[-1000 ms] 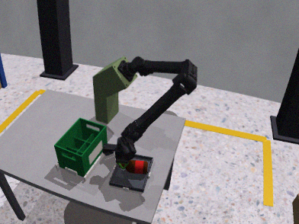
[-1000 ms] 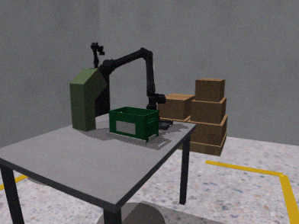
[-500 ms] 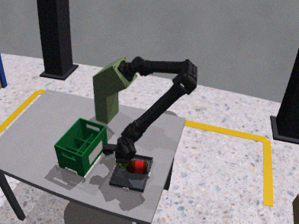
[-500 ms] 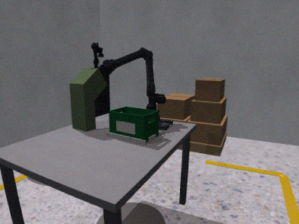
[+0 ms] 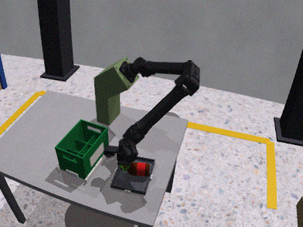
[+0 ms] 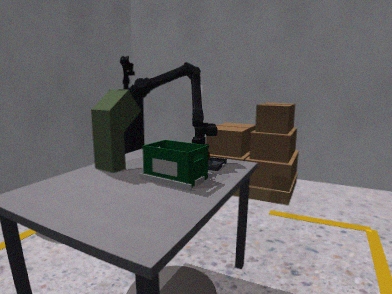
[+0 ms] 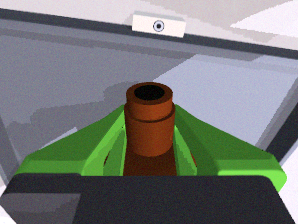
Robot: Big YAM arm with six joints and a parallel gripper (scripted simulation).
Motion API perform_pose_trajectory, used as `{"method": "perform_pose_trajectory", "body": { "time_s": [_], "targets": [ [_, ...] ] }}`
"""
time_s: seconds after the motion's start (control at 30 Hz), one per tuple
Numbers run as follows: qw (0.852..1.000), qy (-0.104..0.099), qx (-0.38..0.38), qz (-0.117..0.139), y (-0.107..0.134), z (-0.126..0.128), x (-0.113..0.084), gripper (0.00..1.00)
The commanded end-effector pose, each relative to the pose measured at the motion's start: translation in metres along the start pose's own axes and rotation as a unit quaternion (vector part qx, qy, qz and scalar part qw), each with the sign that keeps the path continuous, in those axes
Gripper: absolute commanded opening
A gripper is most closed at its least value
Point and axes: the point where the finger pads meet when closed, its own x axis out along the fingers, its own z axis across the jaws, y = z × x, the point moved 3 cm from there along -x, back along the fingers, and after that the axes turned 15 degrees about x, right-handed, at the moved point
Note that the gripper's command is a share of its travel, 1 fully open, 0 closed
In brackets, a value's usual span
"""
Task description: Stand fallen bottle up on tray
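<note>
A brown bottle (image 5: 138, 168) with a red label lies on its side on the dark tray (image 5: 133, 175) near the table's front right edge. My gripper (image 5: 124, 167) is down at the tray and its green fingers are shut on the bottle's neck. In the wrist view the bottle's open mouth (image 7: 149, 95) points toward the camera, and the green fingers press on both sides of the neck. The tray floor (image 7: 75, 80) and its far rim fill the background. In the exterior view the crate hides most of the tray (image 6: 217, 162).
A green crate (image 5: 82, 147) stands just left of the tray and also shows in the exterior view (image 6: 175, 160). The olive arm pedestal (image 5: 110, 93) stands at the table's back. Stacked cardboard boxes (image 6: 265, 147) stand on the floor beyond the table.
</note>
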Motion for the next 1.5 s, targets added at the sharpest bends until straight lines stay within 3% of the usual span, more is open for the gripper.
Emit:
{"method": "perform_pose_trajectory", "body": {
  "time_s": [0.0, 0.57, 1.47],
  "targets": [
    [1.000, 0.002, -0.006, 0.002, 0.002, -0.003, 0.004, 0.00],
    [1.000, 0.001, -0.006, 0.002, 0.003, -0.002, 0.002, 0.00],
    [1.000, -0.009, -0.001, 0.002, 0.000, 0.007, -0.022, 0.00]
  ]
}}
